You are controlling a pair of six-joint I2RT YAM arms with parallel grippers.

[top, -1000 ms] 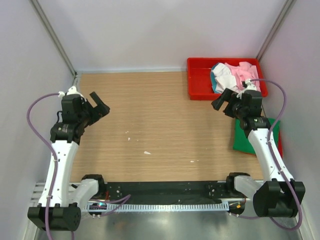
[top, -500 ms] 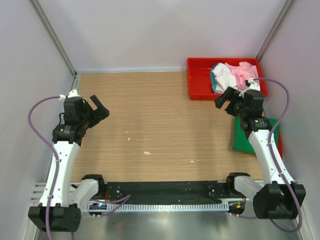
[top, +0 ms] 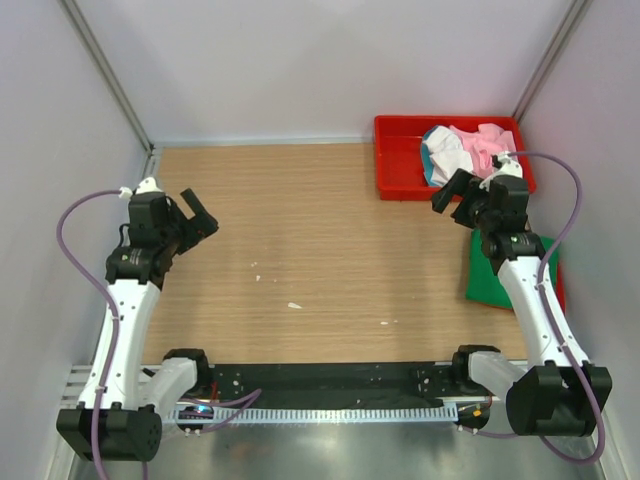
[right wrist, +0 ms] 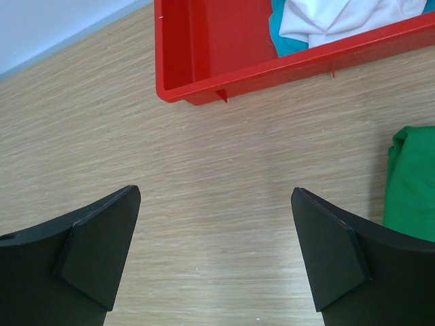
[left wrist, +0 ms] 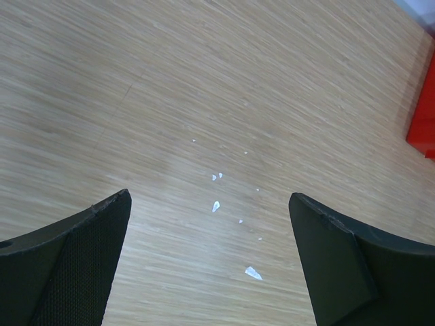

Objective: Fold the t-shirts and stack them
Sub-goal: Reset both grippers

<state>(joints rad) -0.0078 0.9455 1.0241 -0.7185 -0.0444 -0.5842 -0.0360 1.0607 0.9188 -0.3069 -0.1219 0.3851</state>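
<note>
T-shirts are in two spots: a crumpled heap (top: 465,150) of white, pale pink and teal sits in the right part of the red tray (top: 400,172) at the far right corner, no clear long axis to it. A folded green shirt (top: 495,280) lies flat on the table (top: 320,230) just near-side of the tray, by the right wall. It's partly hidden under the right arm, so which way it runs is hard to call. The right gripper (top: 448,193) hovers off the tray's near edge, angled down and to the left, claw spread wide and empty. Way over on the left side, the left gripper (top: 200,213) hangs above bare wood and some white flecks (left wrist: 253,273), pointing toward the middle, also wide and empty.
</note>
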